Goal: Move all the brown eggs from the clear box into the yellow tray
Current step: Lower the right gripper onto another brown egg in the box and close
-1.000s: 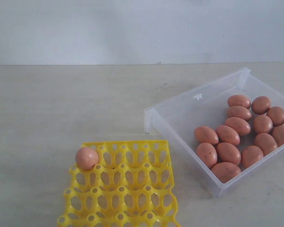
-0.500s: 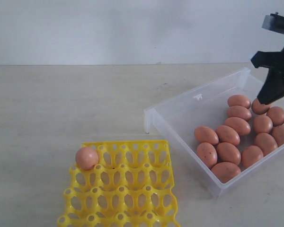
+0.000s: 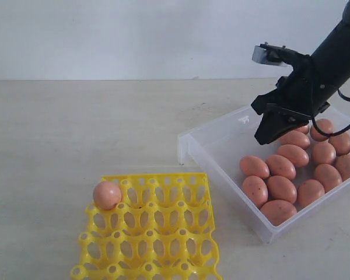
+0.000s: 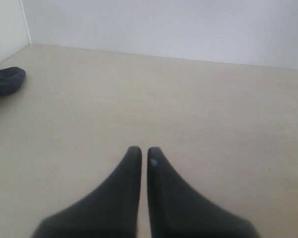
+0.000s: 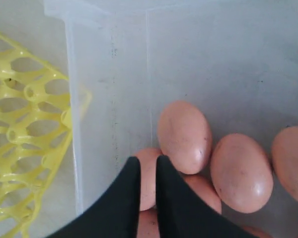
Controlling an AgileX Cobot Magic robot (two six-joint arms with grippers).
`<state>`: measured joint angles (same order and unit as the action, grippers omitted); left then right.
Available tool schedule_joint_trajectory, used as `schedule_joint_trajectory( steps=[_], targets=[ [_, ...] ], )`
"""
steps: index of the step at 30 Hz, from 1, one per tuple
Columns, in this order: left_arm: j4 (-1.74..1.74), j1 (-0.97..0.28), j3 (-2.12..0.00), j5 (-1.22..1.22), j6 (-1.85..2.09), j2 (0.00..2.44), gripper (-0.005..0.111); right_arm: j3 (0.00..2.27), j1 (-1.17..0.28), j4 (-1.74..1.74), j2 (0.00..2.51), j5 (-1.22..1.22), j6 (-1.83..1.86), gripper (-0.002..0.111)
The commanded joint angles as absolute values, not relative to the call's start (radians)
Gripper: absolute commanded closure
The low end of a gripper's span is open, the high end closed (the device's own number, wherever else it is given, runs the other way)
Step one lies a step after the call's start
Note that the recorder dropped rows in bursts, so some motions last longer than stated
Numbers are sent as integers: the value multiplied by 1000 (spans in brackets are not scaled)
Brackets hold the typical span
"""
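Several brown eggs [image 3: 281, 166] lie packed in the near and right parts of the clear box [image 3: 217, 135]. One more brown egg [image 3: 107, 195] sits in the far left corner socket of the yellow tray [image 3: 157, 233]. My right gripper [image 3: 266, 137] hangs well above the box, its jaws a narrow gap apart and holding nothing. In the right wrist view its tips [image 5: 148, 161] hover over an egg [image 5: 149, 178], beside another egg [image 5: 185, 136]. My left gripper [image 4: 144, 151] is shut and empty over bare table, out of the exterior view.
The box's far left part [image 3: 221, 146] holds no eggs. Its near wall [image 5: 74, 124] stands between the eggs and the tray [image 5: 25, 124]. A dark object [image 4: 5, 82] lies at the table's edge in the left wrist view.
My right arm has come in from the right and reached down over the eggs in the box. Its jaws have parted slightly. The eggs and tray have not moved.
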<state>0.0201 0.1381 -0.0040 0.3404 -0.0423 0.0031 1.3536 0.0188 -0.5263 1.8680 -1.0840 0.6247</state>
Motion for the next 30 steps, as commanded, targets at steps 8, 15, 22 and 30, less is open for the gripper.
schedule_joint_trajectory(
  steps=[8,15,22,30],
  targets=[
    [20,129,0,337,-38,0,103,1360,17,-468,1896,-1032,657,61],
    [20,129,0,337,-38,0,103,1360,14,-533,1896,-997,670,61],
    [20,129,0,337,-38,0,103,1360,-64,-413,1906,-893,697,61],
    [20,129,0,337,-38,0,103,1360,-112,-352,2012,-871,616,61]
  ],
)
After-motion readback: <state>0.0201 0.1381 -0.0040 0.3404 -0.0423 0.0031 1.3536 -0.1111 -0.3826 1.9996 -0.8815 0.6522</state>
